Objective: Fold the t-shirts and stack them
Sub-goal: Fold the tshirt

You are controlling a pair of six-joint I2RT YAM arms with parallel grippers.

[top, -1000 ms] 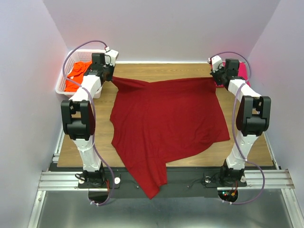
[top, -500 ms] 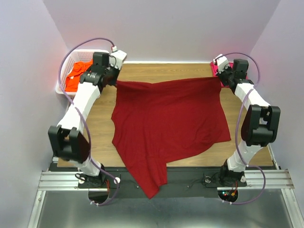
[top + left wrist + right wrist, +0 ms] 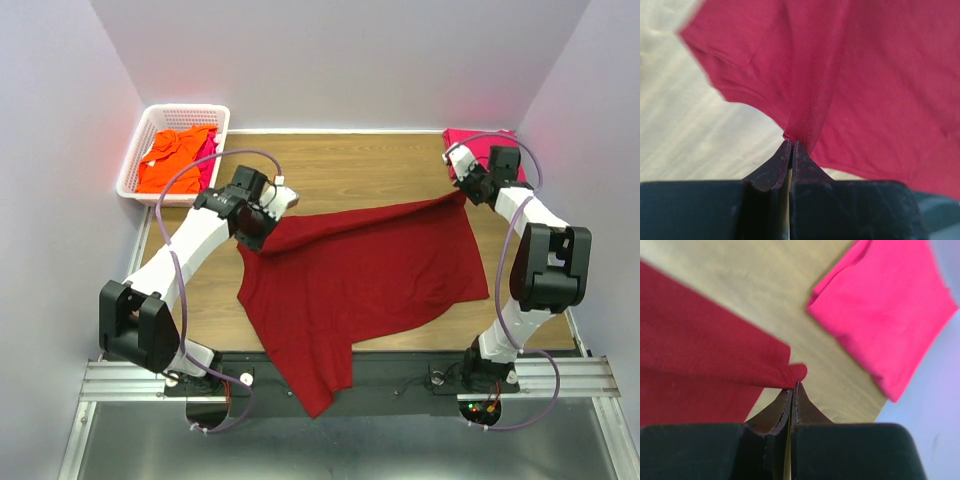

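Closest to me, one end of the dark red t-shirt (image 3: 360,270) hangs over the near edge of the table (image 3: 350,165), because the cloth is longer than the free wood there. Its body lies flat across the middle. At the left side, the left gripper (image 3: 265,232) has its jaws pressed together on a bunched corner of this shirt and holds it over the cloth. I judge this is done to lay the far left part over and so begin a fold. Further back, near the far right corner, the right gripper (image 3: 466,190) pinches the other far corner tightly, probably to keep that edge stretched while the left side is folded. Just behind it, in the far right corner, a folded pink t-shirt (image 3: 482,146) lies as the base of the stack. Beyond the far left corner stands the white basket (image 3: 131,165), where an orange t-shirt (image 3: 172,155) and another pink t-shirt (image 3: 209,150) wait, crumpled.
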